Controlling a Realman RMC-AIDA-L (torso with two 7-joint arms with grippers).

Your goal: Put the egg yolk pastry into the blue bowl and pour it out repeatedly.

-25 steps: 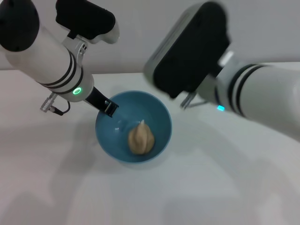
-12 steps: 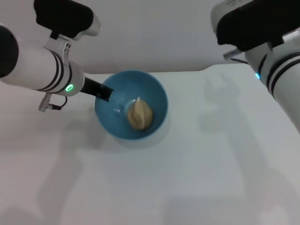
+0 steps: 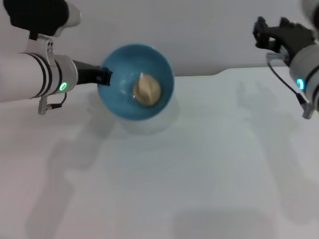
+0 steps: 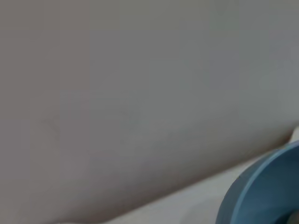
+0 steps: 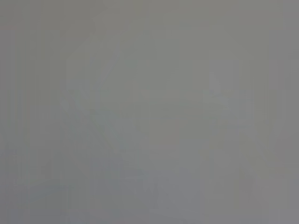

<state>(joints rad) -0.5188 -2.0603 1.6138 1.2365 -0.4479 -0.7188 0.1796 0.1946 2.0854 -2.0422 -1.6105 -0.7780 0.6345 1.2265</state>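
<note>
Head view: the left gripper [image 3: 103,77] is clamping its fingers on the near-left rim of the blue bowl [image 3: 119,97], holding it lifted above the white table [image 3: 199,164] and tipped so its opening faces the camera. The egg yolk pastry [image 3: 147,89] is lying inside the bowl against its inner wall. The right gripper [image 3: 273,34] is hanging at far right, well apart; it is part open.

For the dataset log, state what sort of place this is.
Probably a robot test bench: a bare white table against a plain wall, with only a blue bowl holding an egg yolk pastry, gripped by the left gripper.
</note>
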